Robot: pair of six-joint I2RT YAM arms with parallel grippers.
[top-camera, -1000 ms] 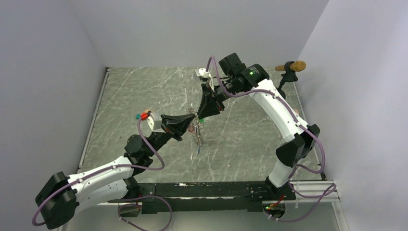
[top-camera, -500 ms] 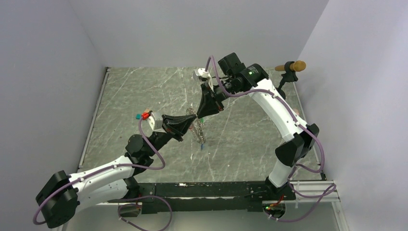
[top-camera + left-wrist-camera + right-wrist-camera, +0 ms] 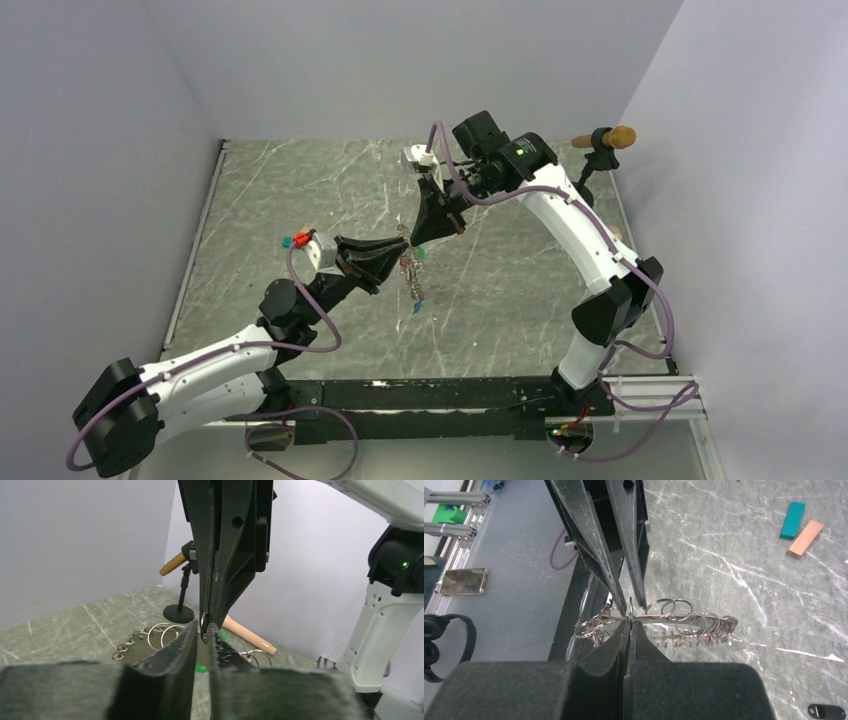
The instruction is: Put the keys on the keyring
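The keyring [image 3: 408,272] is a thin metal band fringed with small split rings, hanging above the table between both arms. In the right wrist view the keyring [image 3: 674,615] runs edge-on. My right gripper [image 3: 630,621] is shut on one small ring at its top. My left gripper [image 3: 202,626] meets that same ring from the other side, its fingertips [image 3: 616,602] parted by a narrow gap around it. The rest of the keyring [image 3: 135,647] shows below them. A green key [image 3: 422,254] sits beside the grippers, and a blue key [image 3: 416,306] dangles lower.
Teal [image 3: 792,520] and tan [image 3: 805,538] blocks lie on the marble table [image 3: 300,190]. A black stand with a tan handle [image 3: 605,139] is at the back right corner. A peach rod [image 3: 248,636] lies near it. A small black piece [image 3: 826,711] is on the table.
My right gripper has closed onto the small ring. The left jaws have eased slightly apart. The keyring still hangs down.
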